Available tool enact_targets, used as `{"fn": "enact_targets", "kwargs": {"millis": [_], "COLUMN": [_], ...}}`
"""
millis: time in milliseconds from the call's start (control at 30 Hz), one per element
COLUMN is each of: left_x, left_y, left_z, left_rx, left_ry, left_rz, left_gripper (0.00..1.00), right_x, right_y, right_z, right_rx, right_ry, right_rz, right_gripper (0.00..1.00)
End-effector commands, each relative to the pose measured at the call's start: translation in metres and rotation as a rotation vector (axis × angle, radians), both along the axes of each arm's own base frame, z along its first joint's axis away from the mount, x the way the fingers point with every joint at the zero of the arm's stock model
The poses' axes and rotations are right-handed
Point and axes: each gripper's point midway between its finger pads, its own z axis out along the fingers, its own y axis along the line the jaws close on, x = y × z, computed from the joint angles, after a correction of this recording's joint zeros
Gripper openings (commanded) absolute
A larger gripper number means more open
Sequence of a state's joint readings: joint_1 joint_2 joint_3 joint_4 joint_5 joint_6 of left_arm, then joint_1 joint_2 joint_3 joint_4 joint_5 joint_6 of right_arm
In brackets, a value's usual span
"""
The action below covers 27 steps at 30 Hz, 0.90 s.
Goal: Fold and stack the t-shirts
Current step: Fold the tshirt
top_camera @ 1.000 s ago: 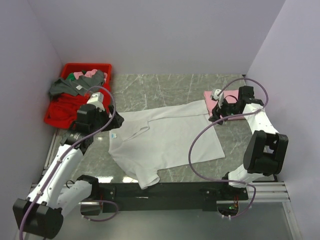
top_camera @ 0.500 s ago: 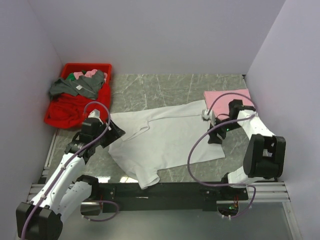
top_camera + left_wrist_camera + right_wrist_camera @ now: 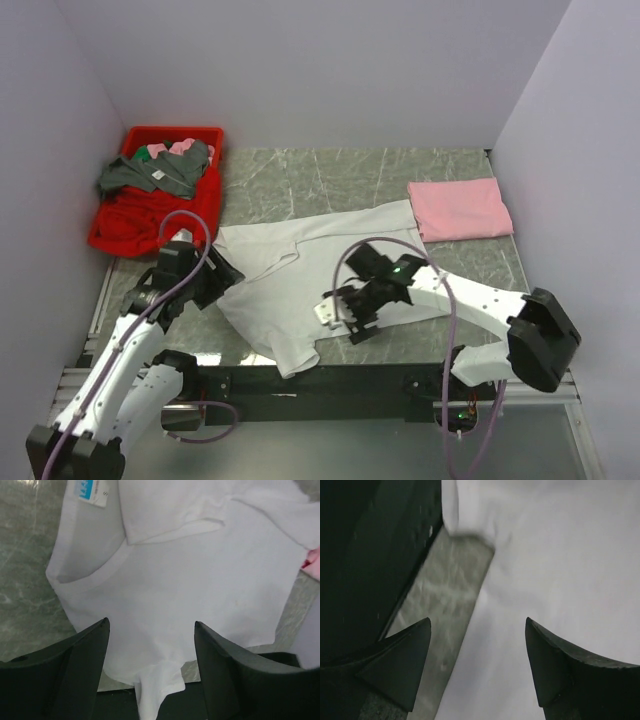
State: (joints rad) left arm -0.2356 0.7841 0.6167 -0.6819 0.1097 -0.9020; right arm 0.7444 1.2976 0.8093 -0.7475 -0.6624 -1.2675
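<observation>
Red bin (image 3: pixel 170 131) at far left held a heap of clothes: a grey garment (image 3: pixel 150 176) spilling over its rim, with pink, green and red pieces under it. White t-shirt (image 3: pixel 300 270) lay spread out mid marble table (image 3: pixel 350 170), neck label (image 3: pixel 90 491) showing. Pink t-shirt (image 3: pixel 459 208) sat folded at far right, right beside the white one. Left gripper (image 3: pixel 150 630) hung over the white shirt's collar side and right gripper (image 3: pixel 477 625) reached across low over its near edge, both with jaws wide apart and holding nothing.

White left arm (image 3: pixel 128 345) and right arm (image 3: pixel 478 298) with black joints, looping purple cables (image 3: pixel 183 213), black wedge-shaped fingers (image 3: pixel 75 675)
</observation>
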Motion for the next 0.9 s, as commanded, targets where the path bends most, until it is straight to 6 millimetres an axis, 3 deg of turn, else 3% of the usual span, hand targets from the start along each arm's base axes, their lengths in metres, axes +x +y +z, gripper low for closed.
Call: {"fn": "enact_targets", "kwargs": {"millis": [0, 33, 67, 100, 133, 233, 333, 467, 533, 567, 600, 667, 700, 733, 867], "left_x": [0.015, 0.013, 0.014, 0.012, 0.007, -0.003, -0.021, -0.029, -0.028, -0.028, -0.028, -0.025, -0.036, -0.030, -0.060], "left_y": [0.007, 0.007, 0.006, 0.005, 0.005, -0.010, -0.043, -0.056, -0.061, -0.070, -0.077, -0.093, -0.109, -0.117, -0.163], "left_z": [0.054, 0.070, 0.079, 0.084, 0.087, 0.074, 0.059, 0.043, 0.037, 0.040, 0.041, 0.038, 0.037, 0.033, 0.020], "left_rx": [-0.013, -0.037, -0.053, -0.066, -0.081, -0.135, -0.245, -0.260, -0.264, -0.280, -0.294, -0.273, -0.251, -0.199, -0.071], "left_ry": [-0.212, -0.278, -0.321, -0.346, -0.371, -0.344, -0.280, -0.196, -0.161, -0.172, -0.174, -0.154, -0.146, -0.127, -0.067], "left_rz": [0.045, 0.051, 0.050, 0.046, 0.045, -0.037, -0.245, -0.362, -0.408, -0.447, -0.480, -0.525, -0.607, -0.621, -0.847], "left_gripper": [0.75, 0.77, 0.82, 0.84, 0.85, 0.88, 0.83, 0.72, 0.68, 0.64, 0.63, 0.61, 0.61, 0.61, 0.56], "right_x": [-0.003, -0.021, -0.024, -0.024, -0.037, -0.041, -0.046, -0.034, -0.007, 0.000, 0.022, 0.037, 0.041, 0.056, 0.078], "right_y": [0.079, 0.095, 0.112, 0.118, 0.127, 0.138, 0.133, 0.107, 0.077, 0.069, 0.049, 0.029, 0.019, 0.004, -0.029], "right_z": [0.039, 0.036, 0.044, 0.035, 0.032, 0.019, 0.019, 0.043, 0.059, 0.068, 0.073, 0.081, 0.086, 0.088, 0.099], "right_rx": [0.146, 0.138, 0.168, 0.143, 0.134, 0.092, 0.062, 0.113, 0.120, 0.138, 0.152, 0.178, 0.195, 0.207, 0.275], "right_ry": [-0.001, 0.025, 0.032, 0.013, 0.005, 0.026, 0.083, 0.098, 0.096, 0.108, 0.135, 0.136, 0.141, 0.134, 0.140], "right_rz": [-0.032, 0.019, 0.008, -0.015, 0.012, -0.040, -0.070, -0.110, -0.177, -0.193, -0.275, -0.348, -0.381, -0.462, -0.619], "right_gripper": [0.82, 0.80, 0.78, 0.77, 0.77, 0.70, 0.62, 0.62, 0.63, 0.63, 0.63, 0.63, 0.63, 0.63, 0.63]}}
